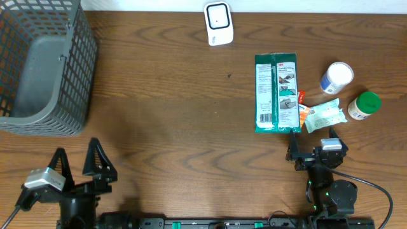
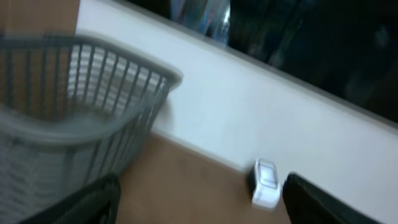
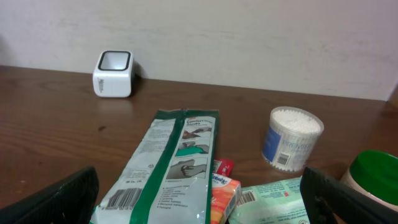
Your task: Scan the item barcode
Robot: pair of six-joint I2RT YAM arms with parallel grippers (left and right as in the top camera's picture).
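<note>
The white barcode scanner [image 1: 218,23] stands at the table's far edge, and the left wrist view [image 2: 266,183] and right wrist view [image 3: 112,73] also show it. A green and white flat packet [image 1: 276,93] lies right of centre with a barcode at its near end [image 3: 168,168]. Beside it are a small orange pack [image 3: 224,196] and a pale green tissue pack [image 1: 325,116]. My right gripper [image 1: 311,154] is open just in front of these items, holding nothing [image 3: 202,205]. At the near left my left gripper [image 1: 79,166] is open and empty [image 2: 202,208].
A grey mesh basket [image 1: 44,70] fills the far left corner and looms close in the left wrist view [image 2: 68,124]. A white tub of cotton swabs [image 1: 336,77] and a green-lidded bottle [image 1: 364,105] stand at the right.
</note>
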